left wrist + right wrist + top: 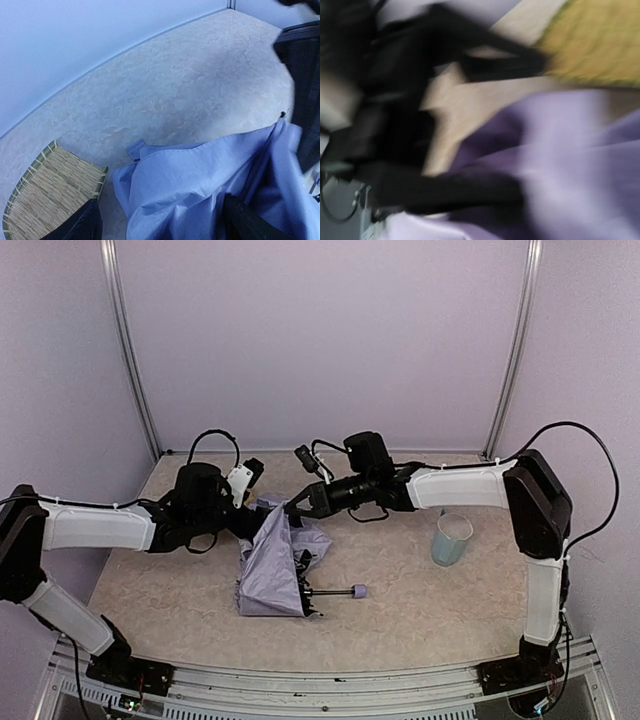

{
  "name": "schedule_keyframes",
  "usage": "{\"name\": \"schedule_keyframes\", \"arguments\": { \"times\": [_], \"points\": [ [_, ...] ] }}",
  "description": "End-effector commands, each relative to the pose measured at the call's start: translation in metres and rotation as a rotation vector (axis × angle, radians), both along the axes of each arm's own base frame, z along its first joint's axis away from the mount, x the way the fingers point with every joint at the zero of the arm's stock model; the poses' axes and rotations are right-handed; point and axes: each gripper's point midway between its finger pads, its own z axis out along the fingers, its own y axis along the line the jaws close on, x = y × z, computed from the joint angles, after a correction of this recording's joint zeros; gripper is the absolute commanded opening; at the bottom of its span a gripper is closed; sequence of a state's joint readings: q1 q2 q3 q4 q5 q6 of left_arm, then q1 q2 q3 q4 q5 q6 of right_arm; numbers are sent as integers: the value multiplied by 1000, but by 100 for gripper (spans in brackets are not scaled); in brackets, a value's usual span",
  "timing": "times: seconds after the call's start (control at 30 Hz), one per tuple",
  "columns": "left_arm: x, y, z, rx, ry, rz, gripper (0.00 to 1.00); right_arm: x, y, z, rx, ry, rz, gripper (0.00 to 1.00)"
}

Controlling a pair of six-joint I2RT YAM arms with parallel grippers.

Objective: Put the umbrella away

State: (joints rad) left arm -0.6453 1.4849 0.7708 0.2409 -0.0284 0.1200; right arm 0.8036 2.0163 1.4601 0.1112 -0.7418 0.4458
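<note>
The umbrella [270, 565] lies folded mid-table, its pale lilac canopy bunched and its black shaft ending in a small lilac handle [358, 591] that points right. My left gripper [258, 525] is at the canopy's upper left edge. In the left wrist view its fingers [242, 220] stand wide apart with fabric [190, 185] draped between them. My right gripper [296, 508] is at the canopy's top and pinches the fabric, which rises toward it. The right wrist view is blurred and shows one dark finger [445, 192] against lilac cloth [570, 150].
A light blue cup [452, 538] stands right of the umbrella, under the right forearm. A woven straw tray [45, 195] lies just behind the left gripper and shows as a yellow blur in the right wrist view [590, 45]. Pale lavender walls enclose the table.
</note>
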Motion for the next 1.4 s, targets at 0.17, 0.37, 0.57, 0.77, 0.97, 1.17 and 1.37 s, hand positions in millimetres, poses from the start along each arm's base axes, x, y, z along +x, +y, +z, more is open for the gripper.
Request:
{"name": "schedule_keyframes", "arguments": {
  "times": [0.17,0.37,0.57,0.77,0.97,1.17,1.37],
  "points": [
    [-11,17,31,-42,-36,67,81,70,-14,-103,-189,138,-109,0],
    [-60,-11,63,4,-119,-65,76,81,-17,-150,-332,126,-90,0],
    [-133,-54,12,88,40,-464,87,82,-27,-180,-410,140,-63,0],
    [-119,-69,-17,254,-23,-502,95,77,-28,-175,-400,126,-35,0],
    [-86,-80,-15,184,-11,-465,22,70,-28,-172,-387,102,1,0],
    [-54,-62,-9,-13,61,-400,0,59,-26,-171,-376,81,47,0],
    [-21,-43,-78,64,283,-270,0,48,-31,-164,-353,61,55,0]
  ]
}}
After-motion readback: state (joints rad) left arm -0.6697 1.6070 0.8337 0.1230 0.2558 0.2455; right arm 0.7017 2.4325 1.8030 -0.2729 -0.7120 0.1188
